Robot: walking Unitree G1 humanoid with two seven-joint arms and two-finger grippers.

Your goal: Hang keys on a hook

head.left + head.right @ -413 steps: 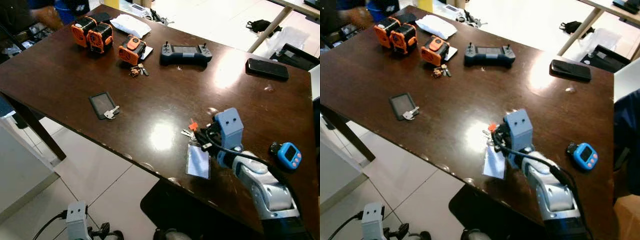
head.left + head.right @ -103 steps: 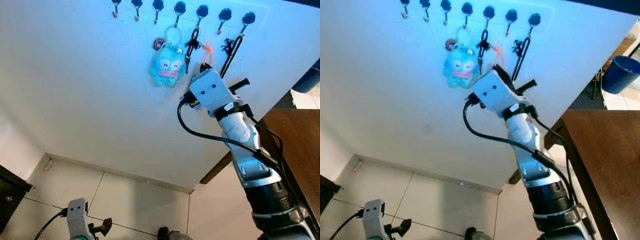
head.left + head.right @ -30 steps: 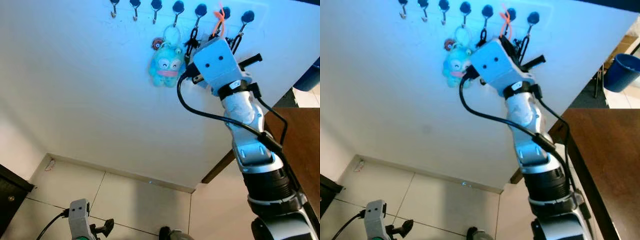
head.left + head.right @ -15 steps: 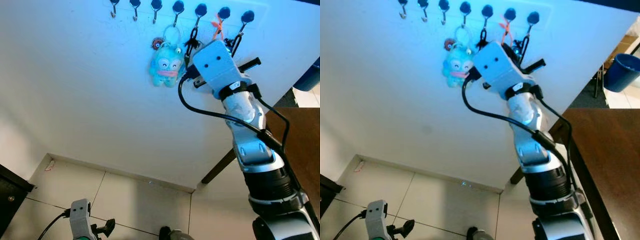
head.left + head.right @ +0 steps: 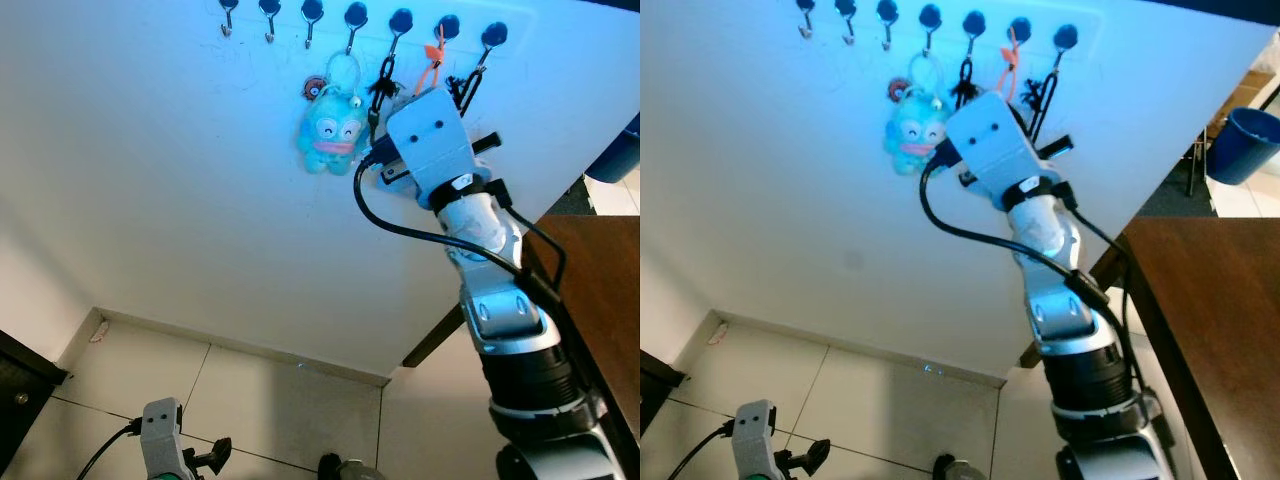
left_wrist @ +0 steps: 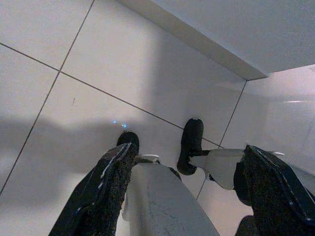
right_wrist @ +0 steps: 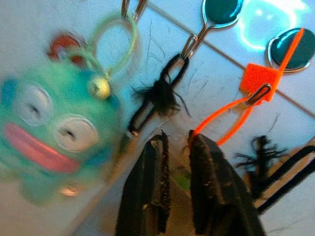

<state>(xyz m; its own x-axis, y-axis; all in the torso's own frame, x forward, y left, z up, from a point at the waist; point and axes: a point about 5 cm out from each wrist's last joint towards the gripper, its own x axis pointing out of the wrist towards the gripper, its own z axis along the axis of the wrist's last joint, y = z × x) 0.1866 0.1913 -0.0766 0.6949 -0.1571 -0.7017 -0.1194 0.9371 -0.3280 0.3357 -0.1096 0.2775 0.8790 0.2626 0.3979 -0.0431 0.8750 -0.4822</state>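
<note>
nearly done, judging by the hooks: orange key strap (image 7: 235,110) looped over a wall hook (image 7: 290,48) in the row of hooks (image 5: 360,15), its orange tag (image 7: 259,78) sitting just below the hook's round cap, the strap running down to the right gripper (image 7: 178,147). right gripper raised close to the wall under that hook, fingers (image 7: 212,177) drawn close with only a thin gap, the strap's lower end passing between them, so apparently pinching the strap near the keys; keys themselves hidden behind the fingers. left to do, by this reading: letting go and backing the arm off without dragging the loop from the hook. neighbouring hooks already taken: teal plush toy (image 5: 335,127) on a pale loop, black fob (image 7: 158,94) on the next, black cords (image 5: 468,85) on the far one. a blue bin in sight past the wall's edge. left gripper (image 6: 192,172) hanging idle above the tiled floor (image 6: 59,73), fingers spread wide, holding nothing.
</note>
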